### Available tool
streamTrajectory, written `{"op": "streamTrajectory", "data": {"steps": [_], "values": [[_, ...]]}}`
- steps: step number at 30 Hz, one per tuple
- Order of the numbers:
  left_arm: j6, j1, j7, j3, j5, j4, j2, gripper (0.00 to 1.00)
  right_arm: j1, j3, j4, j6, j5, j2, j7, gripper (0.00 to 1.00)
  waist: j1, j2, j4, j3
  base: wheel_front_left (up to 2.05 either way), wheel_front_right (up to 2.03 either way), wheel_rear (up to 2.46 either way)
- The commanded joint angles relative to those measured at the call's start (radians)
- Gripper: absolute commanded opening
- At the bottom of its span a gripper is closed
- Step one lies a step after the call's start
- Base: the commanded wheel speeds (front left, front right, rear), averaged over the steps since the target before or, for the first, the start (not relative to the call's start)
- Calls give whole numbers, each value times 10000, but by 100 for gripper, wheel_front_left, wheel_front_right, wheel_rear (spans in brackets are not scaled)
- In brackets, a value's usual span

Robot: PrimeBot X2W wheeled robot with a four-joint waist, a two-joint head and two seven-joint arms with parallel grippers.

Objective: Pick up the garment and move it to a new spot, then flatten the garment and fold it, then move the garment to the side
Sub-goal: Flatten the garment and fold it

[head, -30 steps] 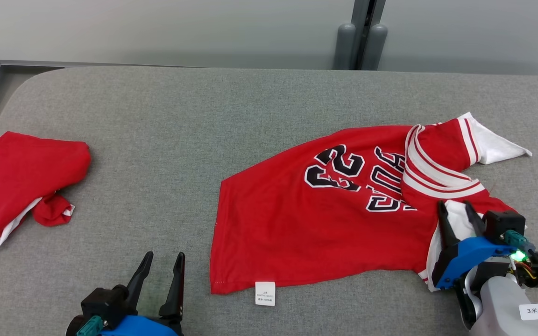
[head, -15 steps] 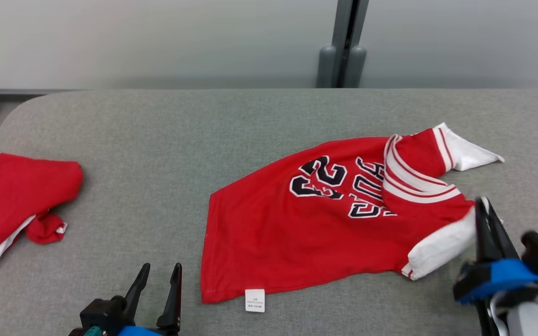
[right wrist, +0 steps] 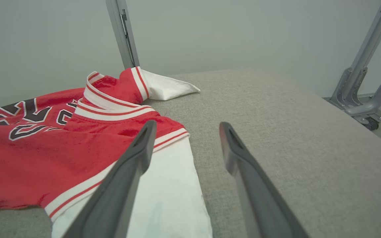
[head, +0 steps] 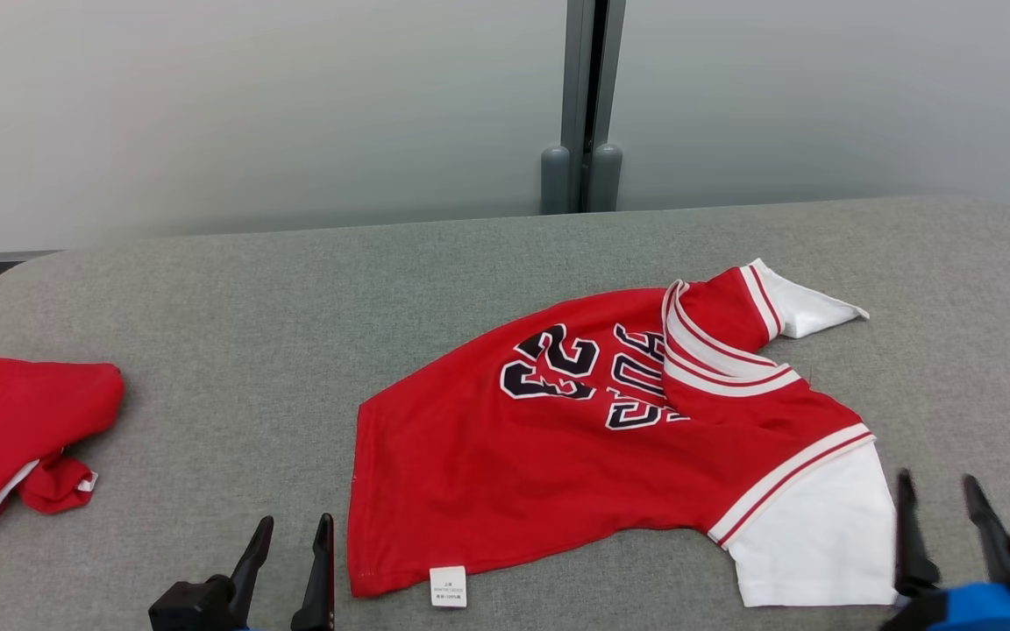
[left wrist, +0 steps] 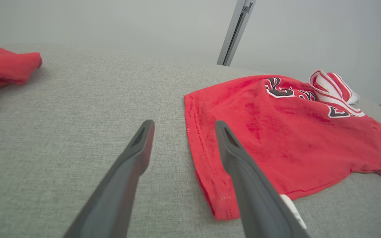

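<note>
You are seeing the red jersey (head: 593, 438) lying on the grey table (head: 295, 307), running from the centre of the head view out toward 4 o'clock. Its hem is facing 8 o'clock, with the white label (head: 448, 585) poking out.

Both grippers are standing wide and holding nothing. The left gripper (head: 296, 521) is hovering at 7 o'clock just beside the hem. The right gripper (head: 937, 479) is hovering at 4 o'clock just beside the near white sleeve (head: 821, 535).

Flattening is looking partly done. The near sleeve is lying spread out, but the collar (head: 715, 359) is flopping over the lettering and the far sleeve (head: 807, 302) at 3 o'clock is sitting twisted. No fold is showing, so you are probably facing the folding and the move aside.

For room, bare table is stretching from 10 to 12 o'clock, and toward 9 o'clock until the second red garment (head: 23, 412). The table is rounding off at 3 o'clock, near the far sleeve, so you are working with little margin there.
</note>
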Motion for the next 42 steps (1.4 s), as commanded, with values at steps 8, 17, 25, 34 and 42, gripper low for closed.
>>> {"op": "streamTrajectory", "data": {"steps": [8,17,25,34,42], "values": [[-11,-141,-27,237,405,141,22,100,-1014,1613,453,1,-304,-9,-33,100,1,0,195,-120,0,0,0],[-11,-87,-27,680,842,221,-122,100,-1105,2597,970,1,74,-15,-34,100,1,0,402,-301,0,0,0],[-11,155,-27,702,1011,134,-256,100,-732,2723,1071,1,444,-12,-33,100,1,0,471,-480,0,0,0],[-11,199,-27,441,924,5,-420,100,-773,2796,1128,1,489,-13,-34,100,1,0,497,-453,0,0,0],[-11,-122,-27,-1166,-613,795,-193,100,-653,2601,1237,1,360,-13,-34,100,1,0,184,-100,0,0,0]]}}
